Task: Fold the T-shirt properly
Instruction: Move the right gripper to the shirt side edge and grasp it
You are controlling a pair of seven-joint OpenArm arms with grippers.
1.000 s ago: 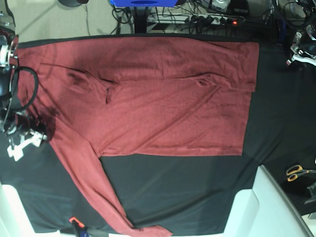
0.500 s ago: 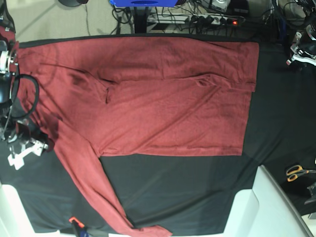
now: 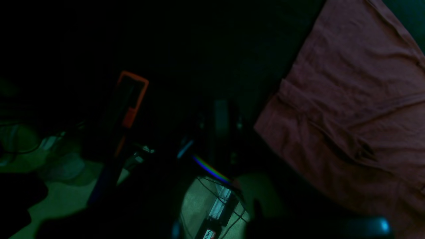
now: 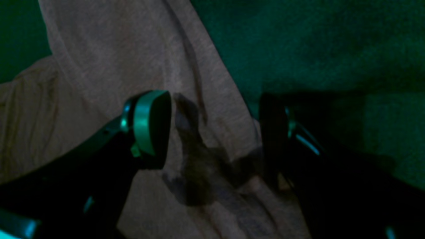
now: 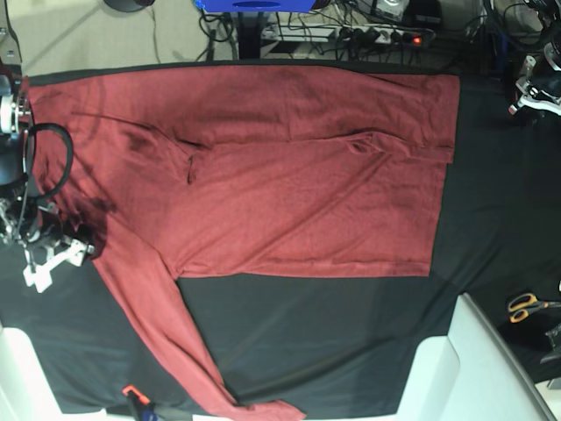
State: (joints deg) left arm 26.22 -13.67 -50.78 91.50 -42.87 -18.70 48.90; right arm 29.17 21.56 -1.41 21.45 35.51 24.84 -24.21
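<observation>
The maroon long-sleeved T-shirt (image 5: 289,184) lies spread flat on the black table cloth (image 5: 333,333). One sleeve is folded across the top of the body, and the other runs down to the front edge at the lower left. My right gripper (image 5: 54,260) is at the shirt's left edge by the shoulder. In the right wrist view it (image 4: 212,132) is open, low over the fabric (image 4: 116,49), its fingers straddling the shirt's edge. My left gripper (image 5: 532,95) rests off the shirt at the far right. The left wrist view is dark and shows part of the shirt, the orange-and-black tool and the floor.
Scissors (image 5: 526,306) lie at the right edge. A white box (image 5: 478,368) stands at the front right. An orange-and-black tool (image 5: 136,399) lies at the front left. Cables and a power strip (image 5: 386,35) lie behind the table.
My right gripper has shifted slightly to the right, closer onto the shirt's left edge. The shirt and the left arm have not moved.
</observation>
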